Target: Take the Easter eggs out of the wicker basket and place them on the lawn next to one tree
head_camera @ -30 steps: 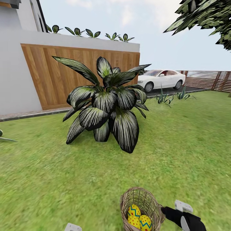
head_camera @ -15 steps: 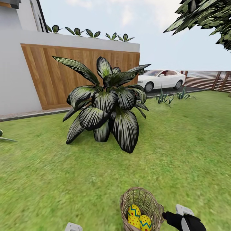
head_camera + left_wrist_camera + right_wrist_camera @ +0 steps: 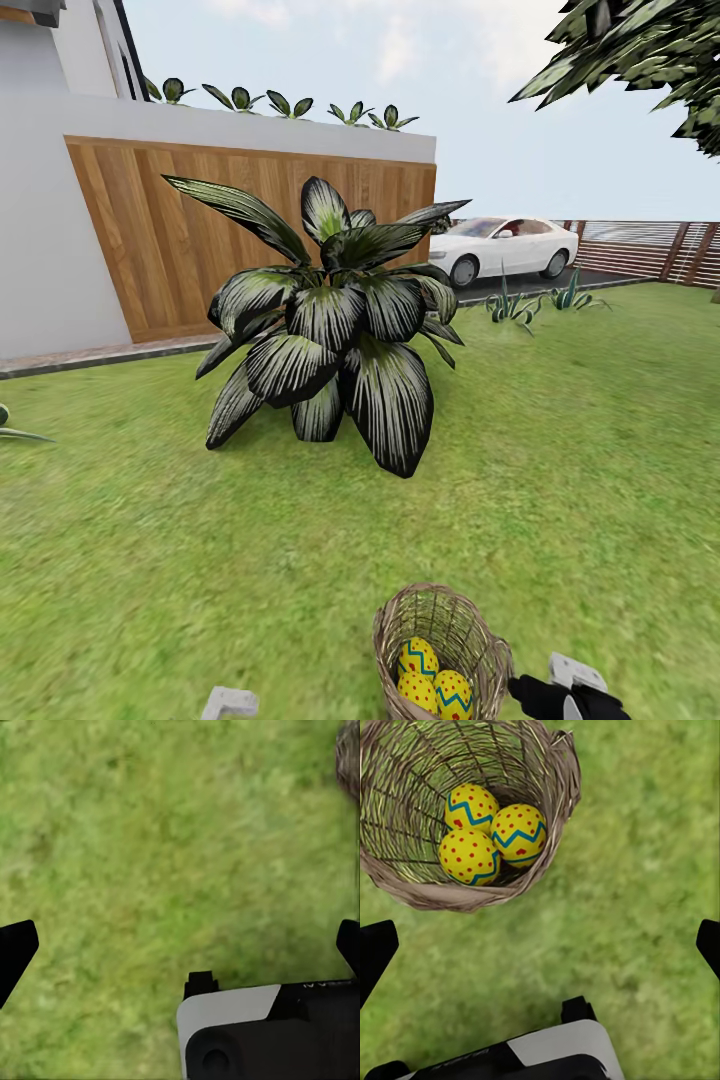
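The wicker basket [image 3: 440, 620] stands on the lawn [image 3: 560, 500] at the bottom of the head view. Three Easter eggs lie together inside it, yellow with blue zigzags and red dots [image 3: 471, 806] [image 3: 519, 832] [image 3: 469, 856]. My right gripper [image 3: 540, 690] hovers just right of the basket, open, its fingertips [image 3: 375, 949] spread wide over bare grass beside the basket rim [image 3: 457, 894]. My left gripper [image 3: 180, 949] is open above plain grass, with the basket's edge [image 3: 349, 757] at a corner of that view.
A big striped broad-leaved plant [image 3: 330, 330] grows ahead of the basket. Behind it are a wooden panel [image 3: 200, 230] on a grey wall, a white car [image 3: 505, 245] and a slat fence [image 3: 650, 250]. Dark tree leaves [image 3: 640, 50] hang at upper right, trunk out of view.
My right gripper has drawn back toward me, a little away from the basket's side. Basket, eggs and camera have stayed still.
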Controlling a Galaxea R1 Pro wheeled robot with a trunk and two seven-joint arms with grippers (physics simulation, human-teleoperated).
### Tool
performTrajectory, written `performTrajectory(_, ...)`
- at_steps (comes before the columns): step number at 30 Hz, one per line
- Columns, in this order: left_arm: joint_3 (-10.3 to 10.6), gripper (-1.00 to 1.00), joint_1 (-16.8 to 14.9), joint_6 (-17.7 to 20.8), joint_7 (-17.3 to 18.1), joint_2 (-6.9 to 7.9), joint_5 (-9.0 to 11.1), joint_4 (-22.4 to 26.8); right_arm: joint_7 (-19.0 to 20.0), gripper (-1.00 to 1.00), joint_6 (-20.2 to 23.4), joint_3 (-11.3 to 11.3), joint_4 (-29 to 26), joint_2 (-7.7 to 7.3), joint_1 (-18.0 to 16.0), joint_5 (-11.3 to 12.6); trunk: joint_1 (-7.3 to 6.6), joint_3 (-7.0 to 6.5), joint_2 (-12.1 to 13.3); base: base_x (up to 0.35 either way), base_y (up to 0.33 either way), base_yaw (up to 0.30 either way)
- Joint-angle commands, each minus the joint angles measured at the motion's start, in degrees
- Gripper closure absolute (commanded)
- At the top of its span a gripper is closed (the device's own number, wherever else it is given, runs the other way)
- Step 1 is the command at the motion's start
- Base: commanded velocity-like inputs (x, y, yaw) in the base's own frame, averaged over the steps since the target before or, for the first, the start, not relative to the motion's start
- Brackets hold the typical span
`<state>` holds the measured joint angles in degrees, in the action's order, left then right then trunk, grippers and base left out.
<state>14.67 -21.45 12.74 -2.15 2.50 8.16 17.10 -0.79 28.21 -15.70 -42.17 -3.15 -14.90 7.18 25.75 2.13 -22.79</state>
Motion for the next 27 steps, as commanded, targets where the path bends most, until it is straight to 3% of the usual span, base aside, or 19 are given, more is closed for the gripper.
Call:
performTrajectory(1, 0.5, -1.0, 0.0, 0.4, -0.2, 0.09, 1.2, 0.7, -0.1, -1.0, 0.1, -0.1, 0.1, -0.02, -0.1, 0.5, 0.04, 0.14, -0.1, 0.0, 0.0, 0.0)
performTrajectory(6, 0.6, -1.0, 0.0, 0.5, -0.3, 0.05, 2.8, 4.9, -0.1, -1.0, 0.1, -0.1, 0.3, -0.6, -1.4, 0.5, 0.04, 0.14, -0.1, 0.0, 0.0, 0.0)
performTrajectory(13, 0.6, -1.0, 0.1, 0.5, -0.5, -0.05, 3.4, 6.9, -0.5, -1.0, 2.8, 0.2, 0.5, -1.22, -6.6, 0.4, 0.04, 0.14, -0.1, 0.0, 0.0, 0.0)
performTrajectory(23, 0.5, -1.0, 0.4, 0.5, -0.5, -0.05, 3.5, 7.4, -3.6, -1.0, 5.0, 0.6, 0.7, -1.27, -8.3, 0.4, 0.04, 0.14, -0.1, 0.0, 0.0, 0.0)
performTrajectory(27, 0.5, -1.0, 0.3, 2.3, -0.5, 0.08, 3.6, 7.4, -4.7, -1.0, 5.1, 0.6, 0.7, -1.31, -8.6, 0.4, 0.04, 0.14, -0.1, 0.0, 0.0, 0.0)
